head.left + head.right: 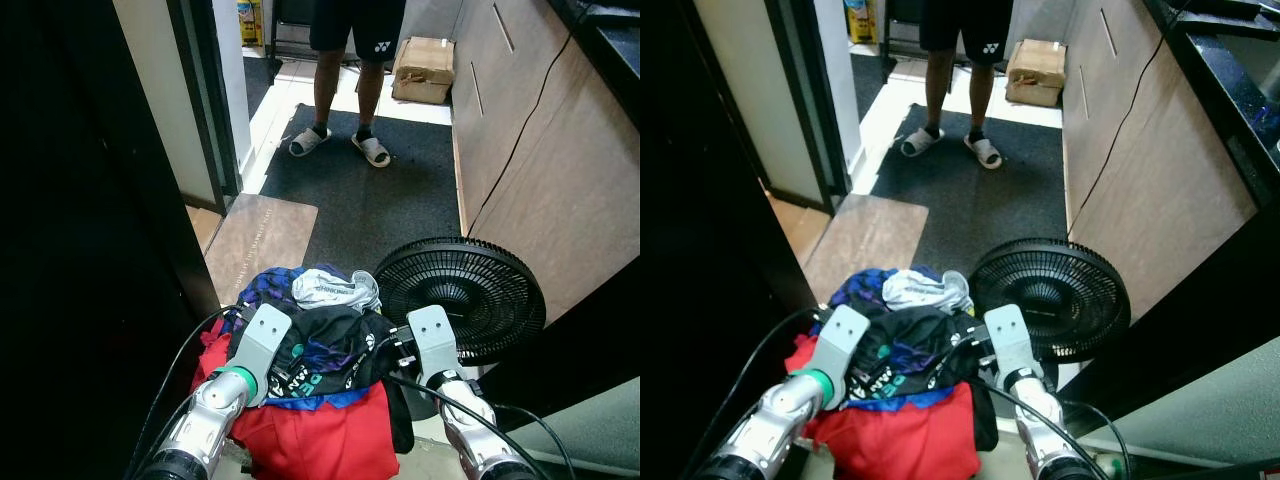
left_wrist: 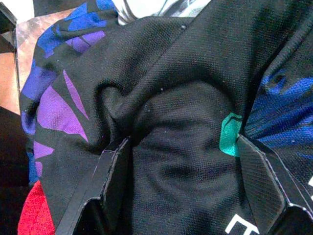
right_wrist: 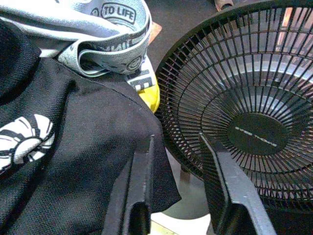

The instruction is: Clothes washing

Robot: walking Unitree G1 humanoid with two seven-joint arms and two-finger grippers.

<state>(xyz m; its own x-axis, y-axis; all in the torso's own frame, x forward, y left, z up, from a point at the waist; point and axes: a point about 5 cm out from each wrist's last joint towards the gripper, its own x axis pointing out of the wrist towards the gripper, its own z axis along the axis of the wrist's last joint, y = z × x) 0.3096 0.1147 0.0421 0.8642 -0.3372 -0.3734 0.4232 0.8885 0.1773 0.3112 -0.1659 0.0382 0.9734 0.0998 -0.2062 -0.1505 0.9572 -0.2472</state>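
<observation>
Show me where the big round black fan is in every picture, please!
Left eye view: the fan stands on the floor, right of the clothes pile.
Right eye view: the fan again sits right of the pile.
Left wrist view: just dark clothing here, no fan.
Right wrist view: its grille stands beyond the right gripper.
Shared landmark: the grey waistband.

Both silver arms are extended forward, wrists raised. The left pincer [image 2: 178, 171] is held with its fingers spread wide and pressed downward. The right pincer [image 3: 178, 183] is likewise held parted, its fingers angled forward.
</observation>
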